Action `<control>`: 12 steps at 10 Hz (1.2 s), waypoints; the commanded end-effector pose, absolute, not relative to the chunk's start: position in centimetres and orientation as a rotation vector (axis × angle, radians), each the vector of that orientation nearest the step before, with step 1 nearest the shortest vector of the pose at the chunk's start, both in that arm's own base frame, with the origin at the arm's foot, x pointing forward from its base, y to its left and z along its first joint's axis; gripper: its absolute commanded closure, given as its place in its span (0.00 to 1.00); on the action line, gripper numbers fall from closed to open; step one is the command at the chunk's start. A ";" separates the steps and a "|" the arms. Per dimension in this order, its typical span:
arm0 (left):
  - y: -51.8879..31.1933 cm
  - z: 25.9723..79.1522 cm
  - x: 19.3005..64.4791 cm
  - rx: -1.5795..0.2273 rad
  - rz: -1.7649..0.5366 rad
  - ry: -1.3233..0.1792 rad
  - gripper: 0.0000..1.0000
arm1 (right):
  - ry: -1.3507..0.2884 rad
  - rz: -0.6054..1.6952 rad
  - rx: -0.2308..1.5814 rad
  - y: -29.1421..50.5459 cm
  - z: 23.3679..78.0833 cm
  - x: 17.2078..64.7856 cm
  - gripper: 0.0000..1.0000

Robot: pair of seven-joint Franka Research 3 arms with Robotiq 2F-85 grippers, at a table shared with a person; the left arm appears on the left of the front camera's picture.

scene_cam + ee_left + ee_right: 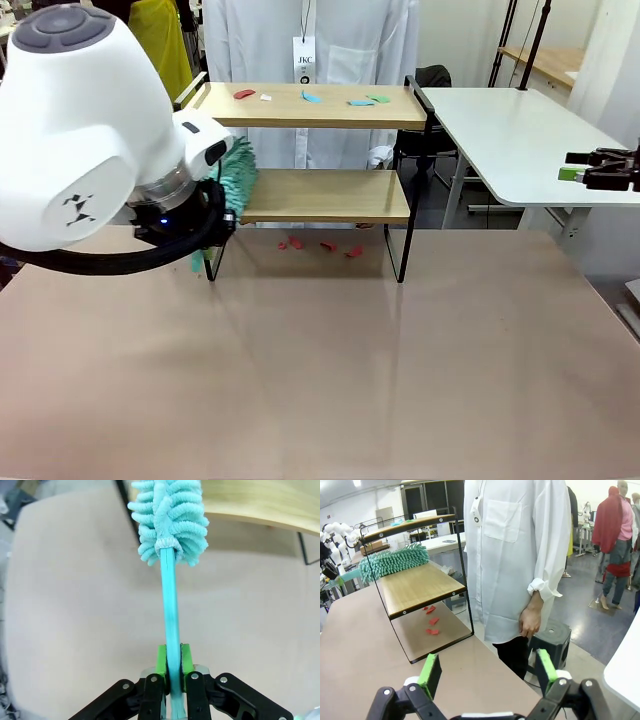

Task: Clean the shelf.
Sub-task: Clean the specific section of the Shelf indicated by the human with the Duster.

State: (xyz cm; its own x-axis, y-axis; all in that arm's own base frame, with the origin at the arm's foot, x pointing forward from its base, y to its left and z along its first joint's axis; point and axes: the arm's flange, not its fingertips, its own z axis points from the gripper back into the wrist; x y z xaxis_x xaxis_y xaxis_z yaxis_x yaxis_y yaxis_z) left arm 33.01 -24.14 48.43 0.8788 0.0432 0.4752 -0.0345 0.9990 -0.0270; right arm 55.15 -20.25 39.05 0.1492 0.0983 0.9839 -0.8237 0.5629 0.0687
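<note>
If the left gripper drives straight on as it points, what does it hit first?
Probably the lower board of the shelf: the duster in the left gripper reaches over that board's end. Depth is unclear.

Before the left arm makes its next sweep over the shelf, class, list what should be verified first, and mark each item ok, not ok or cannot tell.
1. Left claw shut on the duster handle: ok.
2. Duster head at the shelf, at the left end of its lower board: ok.
3. Top board free of scraps: not ok, several coloured bits lie on it.
4. Table under the shelf free of red scraps: not ok.
5. Right claw open and away from the shelf: ok.
6. Person's hand off the shelf: ok, it hangs at the person's side.
</note>
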 end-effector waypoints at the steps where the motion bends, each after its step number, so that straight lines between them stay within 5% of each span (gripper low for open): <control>1: -24.2 49.0 31.3 0.169 0.061 -0.551 0.87 | -1.254 0.759 0.724 -20.1 39.3 55.2 0.00; 4: -26.1 49.9 28.8 0.366 0.039 -0.667 0.87 | -1.254 0.759 0.724 -20.1 39.3 55.2 0.00; 12: -26.3 51.5 27.3 0.125 -0.230 -0.638 0.87 | -1.254 0.759 0.724 -20.1 39.3 55.2 0.00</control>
State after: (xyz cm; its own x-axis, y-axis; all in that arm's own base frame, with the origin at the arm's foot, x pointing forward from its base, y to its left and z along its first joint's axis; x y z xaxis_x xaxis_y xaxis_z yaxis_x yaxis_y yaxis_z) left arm 27.15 -28.18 51.08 0.7758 -0.2115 0.5945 0.0879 0.9692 0.2300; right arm 55.14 -20.26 39.06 0.1492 0.0982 0.9839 -0.8235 0.5631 0.0687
